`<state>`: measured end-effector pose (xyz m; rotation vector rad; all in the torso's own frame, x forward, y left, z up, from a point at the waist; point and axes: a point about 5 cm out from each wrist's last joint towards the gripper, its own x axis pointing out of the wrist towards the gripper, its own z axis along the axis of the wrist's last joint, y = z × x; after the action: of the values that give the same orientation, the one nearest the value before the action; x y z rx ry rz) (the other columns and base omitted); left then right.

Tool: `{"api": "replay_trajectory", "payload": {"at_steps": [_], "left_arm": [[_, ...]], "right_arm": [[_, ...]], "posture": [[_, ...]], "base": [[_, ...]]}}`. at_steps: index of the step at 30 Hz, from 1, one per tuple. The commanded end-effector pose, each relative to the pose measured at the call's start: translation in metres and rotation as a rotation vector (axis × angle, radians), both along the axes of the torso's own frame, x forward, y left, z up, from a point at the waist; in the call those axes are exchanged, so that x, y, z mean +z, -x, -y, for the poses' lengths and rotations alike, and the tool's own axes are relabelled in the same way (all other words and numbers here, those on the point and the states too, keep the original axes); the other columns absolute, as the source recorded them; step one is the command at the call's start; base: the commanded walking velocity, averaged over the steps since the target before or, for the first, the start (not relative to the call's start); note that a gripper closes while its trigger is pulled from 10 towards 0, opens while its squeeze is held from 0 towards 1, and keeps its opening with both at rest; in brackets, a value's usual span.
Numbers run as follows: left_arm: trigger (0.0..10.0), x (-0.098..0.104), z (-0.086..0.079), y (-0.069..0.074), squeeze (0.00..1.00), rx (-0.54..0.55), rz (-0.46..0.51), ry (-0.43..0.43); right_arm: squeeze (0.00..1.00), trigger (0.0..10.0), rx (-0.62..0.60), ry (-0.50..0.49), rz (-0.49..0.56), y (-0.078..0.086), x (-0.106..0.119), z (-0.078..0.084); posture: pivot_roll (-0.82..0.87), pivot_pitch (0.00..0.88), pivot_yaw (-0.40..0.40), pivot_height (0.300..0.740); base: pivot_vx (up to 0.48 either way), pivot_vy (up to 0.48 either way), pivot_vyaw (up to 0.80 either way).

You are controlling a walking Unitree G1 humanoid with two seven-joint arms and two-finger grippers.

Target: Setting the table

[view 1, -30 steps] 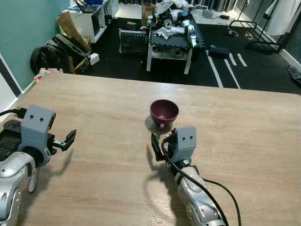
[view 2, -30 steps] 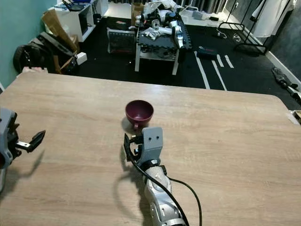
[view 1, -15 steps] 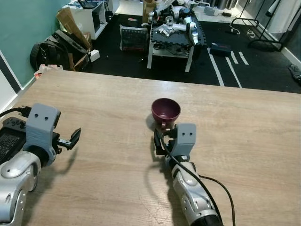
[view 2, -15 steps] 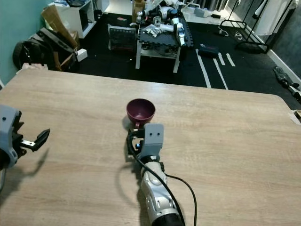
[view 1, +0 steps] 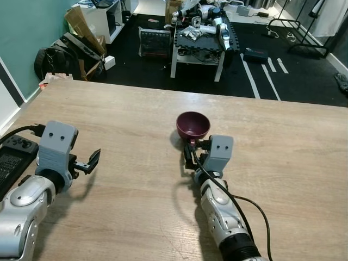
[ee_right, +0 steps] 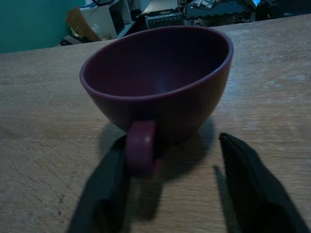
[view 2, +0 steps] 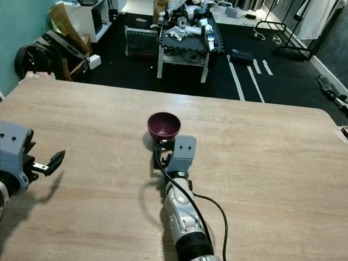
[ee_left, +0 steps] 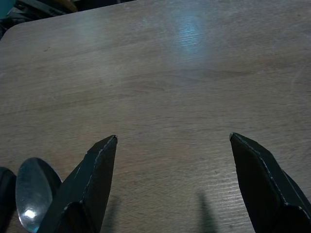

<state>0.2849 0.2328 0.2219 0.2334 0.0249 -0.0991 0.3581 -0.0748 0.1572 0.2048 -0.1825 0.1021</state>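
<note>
One maroon cup (view 1: 192, 125), deep and rounded like a small bowl, matte glaze, upright and empty, with a single loop handle (ee_right: 142, 154) facing the robot; it stands near the middle of the table (view 1: 293, 157), slightly toward the far edge. Right gripper (ee_right: 165, 194) sits low over the tabletop just on the near side of the cup, its black fingers (ee_right: 248, 187) spread apart, one on each side of the handle, one finger close against the handle; contact cannot be confirmed. Left gripper (ee_left: 172, 179) hovers over bare wood near the left edge, well apart from the cup, fingers (ee_left: 95, 170) wide open and holding nothing. A metal spoon bowl (ee_left: 33, 191) lies on the wood just beside one left finger. Table surface: pale wood-grain laminate, rounded corners. A black keyboard-like device (view 1: 12, 160) rests at the left edge. Room beyond: dark floor with white tape lines (view 1: 262, 68), teal wall (view 1: 32, 27), a low white bench piled with robot parts (view 1: 202, 30), cardboard and black bags (view 1: 70, 51) against the wall.
</note>
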Motion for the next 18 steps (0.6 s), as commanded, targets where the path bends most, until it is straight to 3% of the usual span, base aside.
{"api": "replay_trajectory", "payload": {"at_steps": [1,18], "left_arm": [[10.0,-0.0034,0.0010,-0.0002,0.00,0.002,-0.016,0.003],[10.0,-0.0118,0.0035,-0.0038,0.00,0.002,-0.025,0.008]], "right_arm": [[0.00,0.0,0.018,-0.043,0.000,0.0004,0.0002,-0.0095],[0.00,0.0,0.049,-0.052,0.079,-0.0021,0.0089,-0.0078]], "posture": [[0.28,0.189,0.034,0.740],[0.27,0.153,0.038,0.740]], "base": [[0.000,0.000,0.00],[0.000,0.000,0.00]]}}
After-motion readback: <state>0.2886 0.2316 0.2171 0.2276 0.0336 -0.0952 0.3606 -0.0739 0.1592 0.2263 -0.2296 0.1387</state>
